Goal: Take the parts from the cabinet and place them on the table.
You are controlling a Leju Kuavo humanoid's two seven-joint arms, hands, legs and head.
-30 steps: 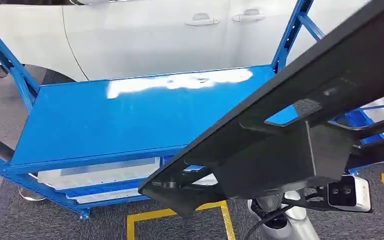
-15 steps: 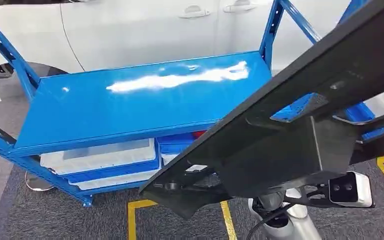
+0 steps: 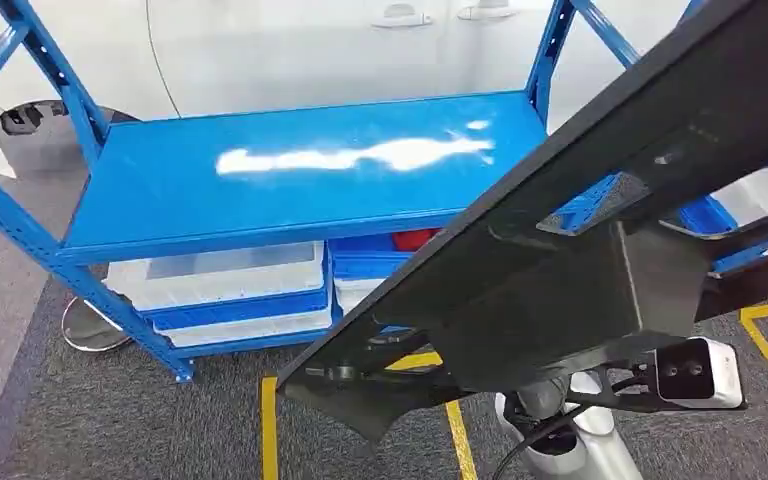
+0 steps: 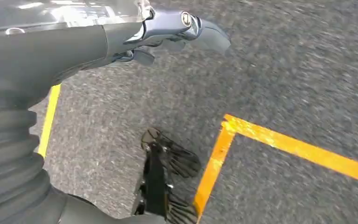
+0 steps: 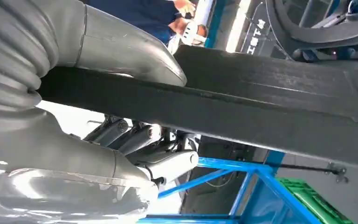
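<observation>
In the head view the whole scene is sitting differently than half a second ago: the camera has swung, so the blue shelf table (image 3: 290, 175) is lying further right and higher in the picture, more of its left upright is showing, and the white bins (image 3: 222, 275) beneath it are coming into fuller view. The long black part (image 3: 600, 210) is crossing the picture's right half as before, tilted, raised above the table's right end and not resting on it. A white car (image 3: 310, 50) is standing behind the table. No readable writing here.

In the left wrist view the left hand (image 4: 168, 32) is hanging over grey carpet (image 4: 284, 70) with yellow floor tape (image 4: 289, 144), fingers curled in and holding nothing.

In the right wrist view the right hand (image 5: 130, 116) is gripping the black part, thumb on one face and fingers on the other. Lettering on a dark panel behind is too blurred to read
</observation>
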